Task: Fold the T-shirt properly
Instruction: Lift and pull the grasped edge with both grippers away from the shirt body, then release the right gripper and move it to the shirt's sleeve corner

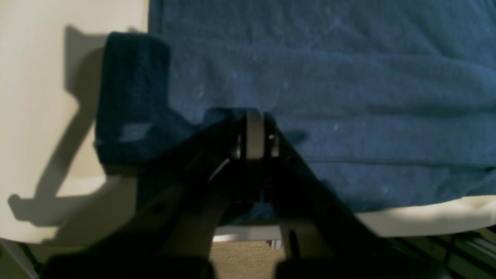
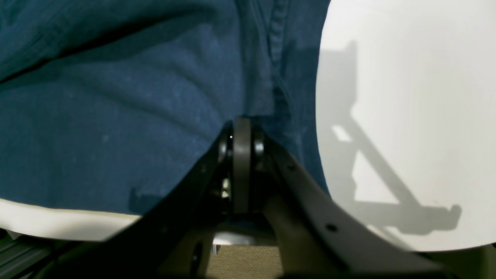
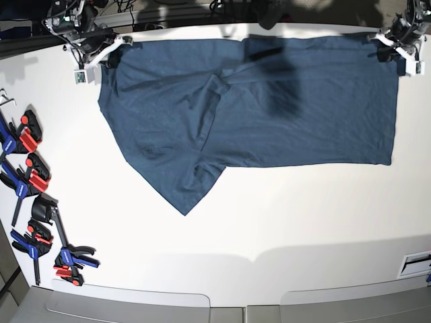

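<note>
The dark navy-teal T-shirt (image 3: pixel 269 108) lies spread across the far part of the white table (image 3: pixel 269 222), with one sleeve folded in and a corner pointing toward the front. My left gripper (image 3: pixel 397 42) sits at the shirt's far right corner. In the left wrist view its jaws (image 1: pixel 254 135) are closed on the cloth edge (image 1: pixel 310 97), and a small flap (image 1: pixel 131 97) stands up beside them. My right gripper (image 3: pixel 94 48) sits at the far left corner. In the right wrist view it (image 2: pixel 242 143) is closed on the hem (image 2: pixel 116 116).
Several blue and red clamps (image 3: pixel 30 182) lie along the table's left edge. The table's far edge runs just behind both grippers (image 1: pixel 426 217). A white slotted plate (image 3: pixel 417 262) sits at the front right.
</note>
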`<state>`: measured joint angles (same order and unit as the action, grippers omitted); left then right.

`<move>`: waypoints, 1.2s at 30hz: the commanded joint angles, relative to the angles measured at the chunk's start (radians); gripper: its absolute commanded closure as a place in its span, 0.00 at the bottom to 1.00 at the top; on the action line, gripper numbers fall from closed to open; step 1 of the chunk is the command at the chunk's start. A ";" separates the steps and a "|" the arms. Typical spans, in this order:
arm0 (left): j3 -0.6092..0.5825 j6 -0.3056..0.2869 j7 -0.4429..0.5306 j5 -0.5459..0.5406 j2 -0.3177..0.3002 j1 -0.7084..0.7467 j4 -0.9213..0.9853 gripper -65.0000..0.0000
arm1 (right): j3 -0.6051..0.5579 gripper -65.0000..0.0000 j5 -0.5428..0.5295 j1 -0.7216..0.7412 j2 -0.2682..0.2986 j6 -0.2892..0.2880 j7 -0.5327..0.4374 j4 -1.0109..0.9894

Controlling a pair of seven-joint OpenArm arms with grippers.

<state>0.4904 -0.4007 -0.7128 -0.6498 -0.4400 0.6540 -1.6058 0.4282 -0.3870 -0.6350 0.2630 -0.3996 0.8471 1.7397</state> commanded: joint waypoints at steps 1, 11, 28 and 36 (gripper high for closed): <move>0.001 0.004 -0.039 0.020 -0.006 0.014 -0.011 1.00 | -0.002 1.00 0.062 -0.030 0.000 0.011 0.119 -0.007; 0.002 0.005 -0.019 0.132 -0.007 0.011 -0.201 1.00 | -0.002 1.00 0.066 -0.030 0.001 0.018 0.120 0.137; 0.002 0.005 0.033 0.138 -0.009 0.011 -0.305 0.74 | -0.002 0.92 0.288 0.159 0.000 0.037 0.020 0.365; 0.002 0.005 0.055 0.137 -0.009 0.011 -0.305 0.74 | -0.002 0.79 0.411 0.348 0.000 0.204 -0.084 0.363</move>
<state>0.4839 -0.3962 -0.6804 -0.5068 -0.4343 0.6590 -1.8938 0.4217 0.0231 -0.2962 0.2493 -0.1997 0.7921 2.0842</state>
